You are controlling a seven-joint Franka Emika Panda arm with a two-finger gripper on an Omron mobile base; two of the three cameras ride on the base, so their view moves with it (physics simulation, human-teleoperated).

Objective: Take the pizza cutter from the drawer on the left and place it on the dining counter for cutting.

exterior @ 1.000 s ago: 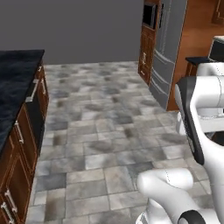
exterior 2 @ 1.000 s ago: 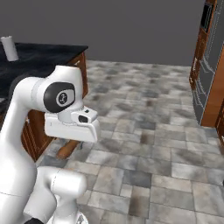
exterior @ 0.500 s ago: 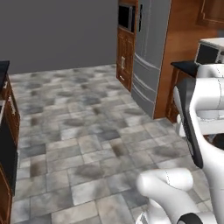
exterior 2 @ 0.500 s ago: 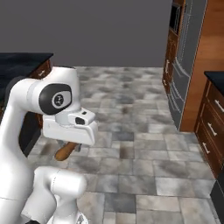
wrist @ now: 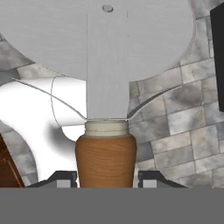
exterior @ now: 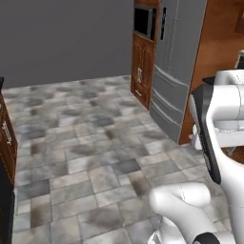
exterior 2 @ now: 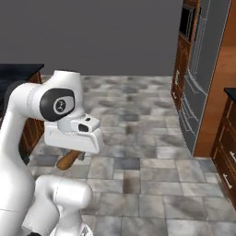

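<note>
1. Gripper (wrist: pixel 106 179) is clamped on the pizza cutter (wrist: pixel 105 65), one dark fingertip on either side of the brown wooden handle.
2. Straight out ahead of the gripper in the hand view, the cutter's round light-grey wheel looms large, with grey stone floor tiles (wrist: pixel 183 109) beyond it.
3. From the right base view, the wooden handle (exterior 2: pixel 69 160) pokes out below the white hand, tilted down to the left, carried in the air above the floor.
4. Well ahead and to the right of the gripper stands a grey refrigerator (exterior 2: pixel 203 78) between reddish-brown cabinets.
</note>
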